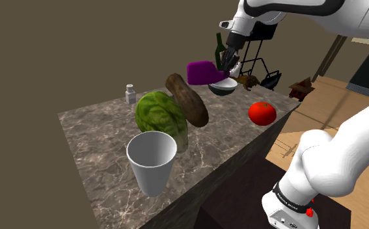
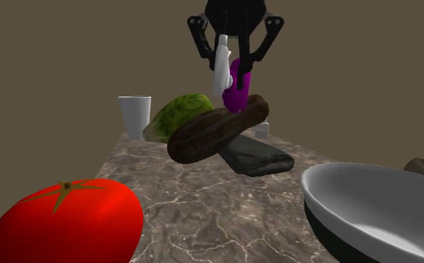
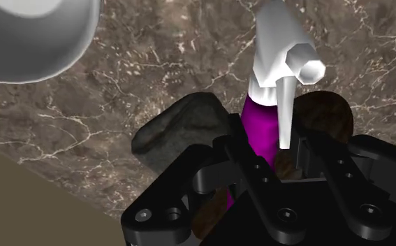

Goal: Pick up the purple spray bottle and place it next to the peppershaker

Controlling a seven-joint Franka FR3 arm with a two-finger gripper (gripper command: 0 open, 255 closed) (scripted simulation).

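Down on the marble counter (image 1: 101,143) sits the lettuce (image 1: 160,116), white cup (image 1: 151,161) near it, brown potato (image 1: 188,99) just beside it, tomato (image 1: 262,113) off toward the shoulder view's right. Up above the potato, the gripper (image 2: 231,69) is clamped on the purple bottle (image 2: 238,90), lifted clear of the surface! Smallest of all, the shaker (image 1: 130,94) stands well apart at the counter's far edge.
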